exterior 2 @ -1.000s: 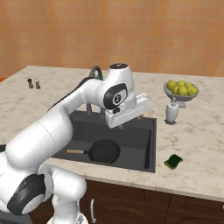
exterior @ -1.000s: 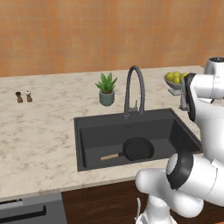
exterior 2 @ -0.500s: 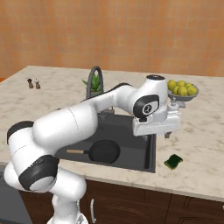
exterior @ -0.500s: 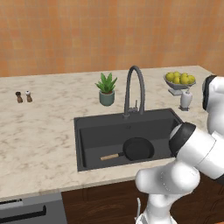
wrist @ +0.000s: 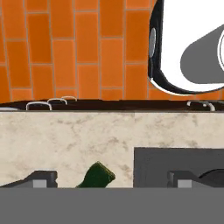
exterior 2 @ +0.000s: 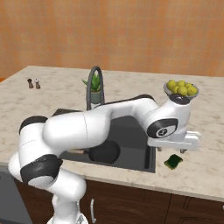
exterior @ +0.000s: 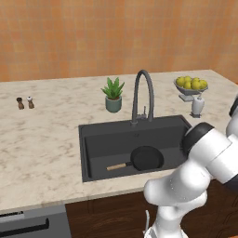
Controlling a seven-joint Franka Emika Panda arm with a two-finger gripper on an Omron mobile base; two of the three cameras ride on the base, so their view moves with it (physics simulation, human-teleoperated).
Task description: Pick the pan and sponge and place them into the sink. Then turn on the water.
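The black pan [exterior: 146, 158] lies flat in the dark sink [exterior: 107, 144], its wooden handle pointing left; in the right base view the pan [exterior 2: 104, 152] is partly behind my arm. The green and yellow sponge [exterior 2: 173, 162] lies on the counter just right of the sink [exterior 2: 140, 153]. My gripper [exterior 2: 171, 151] hangs open a little above the sponge, fingers pointing down. In the hand view the sponge [wrist: 97, 176] sits between the spread fingertips [wrist: 41, 178], left of the gripper's [wrist: 111, 179] middle, with the sink corner [wrist: 175, 159] to its right. No water runs from the faucet [exterior: 142, 95].
A potted plant [exterior: 113, 95] stands behind the sink's left end. A bowl of lemons [exterior: 191, 84] and a white jar [exterior: 197, 106] stand at the back right. Two small shakers [exterior: 25, 102] are far left. The counter's front edge runs close to the sponge.
My arm has swung right, from over the sink to the counter beside it, and the hand has come down above the sponge. The pan has stayed in the sink.
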